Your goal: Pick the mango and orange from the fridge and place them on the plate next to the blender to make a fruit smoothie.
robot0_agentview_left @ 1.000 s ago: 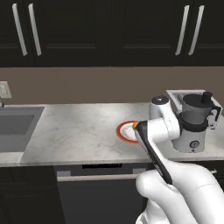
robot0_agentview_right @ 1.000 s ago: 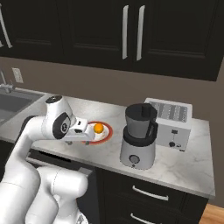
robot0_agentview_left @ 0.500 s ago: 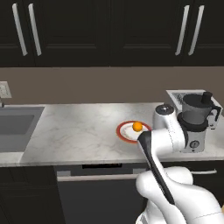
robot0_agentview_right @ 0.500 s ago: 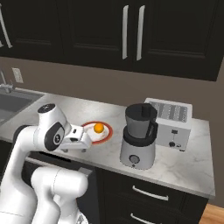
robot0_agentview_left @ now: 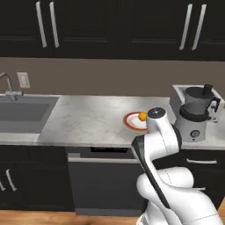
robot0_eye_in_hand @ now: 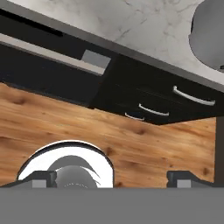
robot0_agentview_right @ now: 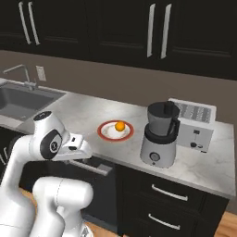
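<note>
1. On the plate (robot0_agentview_right: 115, 130): one bright orange (robot0_agentview_right: 120, 125), resting toward the plate's blender side.
2. Plate flat on the marble counter (robot0_agentview_right: 88, 113), near the blender (robot0_agentview_right: 159, 135) but apart from it.
3. Behind the blender: a silver toaster (robot0_agentview_right: 194, 126); at the counter's far end, a sink (robot0_agentview_left: 23, 110) with faucet.
4. Tool (robot0_eye_in_hand: 111, 178) wide open, empty, off the counter edge, aimed down at wood floor (robot0_eye_in_hand: 144, 141) and dark drawers (robot0_eye_in_hand: 162, 100).
5. In the left base view, plate rim partly hidden by the arm.

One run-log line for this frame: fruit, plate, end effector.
fruit: one orange-coloured fruit on plate | plate: left of blender | end effector: open, empty, facing floor
</note>
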